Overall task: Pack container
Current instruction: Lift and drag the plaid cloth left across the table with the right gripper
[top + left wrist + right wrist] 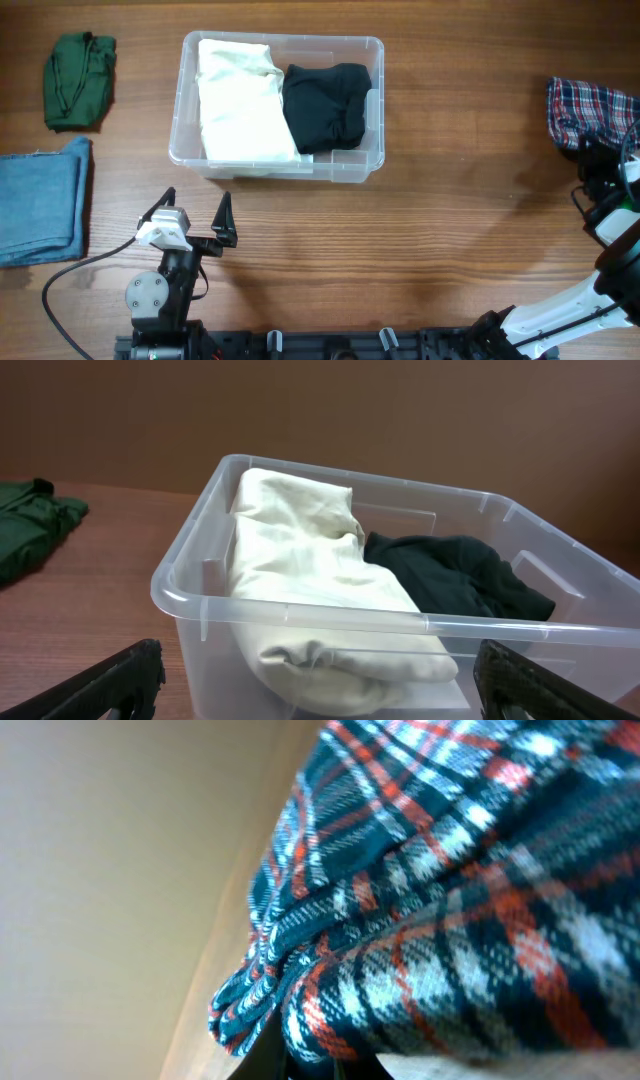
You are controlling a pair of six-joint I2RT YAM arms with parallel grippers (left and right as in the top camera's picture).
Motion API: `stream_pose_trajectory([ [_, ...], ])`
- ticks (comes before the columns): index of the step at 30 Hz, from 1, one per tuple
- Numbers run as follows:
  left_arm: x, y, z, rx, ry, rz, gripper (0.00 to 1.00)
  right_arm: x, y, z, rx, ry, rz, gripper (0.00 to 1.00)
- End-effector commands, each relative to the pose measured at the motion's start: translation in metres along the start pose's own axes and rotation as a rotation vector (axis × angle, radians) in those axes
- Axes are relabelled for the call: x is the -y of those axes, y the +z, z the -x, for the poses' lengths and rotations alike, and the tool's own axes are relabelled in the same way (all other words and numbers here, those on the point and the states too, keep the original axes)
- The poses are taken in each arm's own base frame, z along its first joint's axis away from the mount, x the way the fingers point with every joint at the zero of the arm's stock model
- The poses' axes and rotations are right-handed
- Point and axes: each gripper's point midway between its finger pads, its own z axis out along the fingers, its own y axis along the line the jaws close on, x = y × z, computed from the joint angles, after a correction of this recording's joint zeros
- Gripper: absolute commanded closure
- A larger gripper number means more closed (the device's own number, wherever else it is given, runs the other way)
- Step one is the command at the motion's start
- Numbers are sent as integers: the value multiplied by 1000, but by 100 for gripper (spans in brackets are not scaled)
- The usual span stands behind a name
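Observation:
The clear plastic container stands at the back centre of the wooden table. It holds a folded cream cloth on the left and a black cloth on the right. My left gripper is open and empty just in front of the container's near wall. The left wrist view shows the container between the spread fingers. My right gripper is at the far right edge, shut on a red, white and blue plaid cloth. The plaid cloth fills the right wrist view above the fingers.
A dark green cloth lies at the back left and also shows in the left wrist view. Folded blue denim lies at the left edge. A black cable runs from the left gripper's wrist.

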Motion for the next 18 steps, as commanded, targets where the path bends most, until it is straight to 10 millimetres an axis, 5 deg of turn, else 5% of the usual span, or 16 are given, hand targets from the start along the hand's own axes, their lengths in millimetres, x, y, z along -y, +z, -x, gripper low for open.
stream_pose_trajectory([
  [1,-2,0,-1,-1,-9,8,0,-33,1,-2,-78,-70,141,93],
  [18,-2,0,-1,-1,-9,8,0,-145,3,-3,-285,-308,512,93],
])
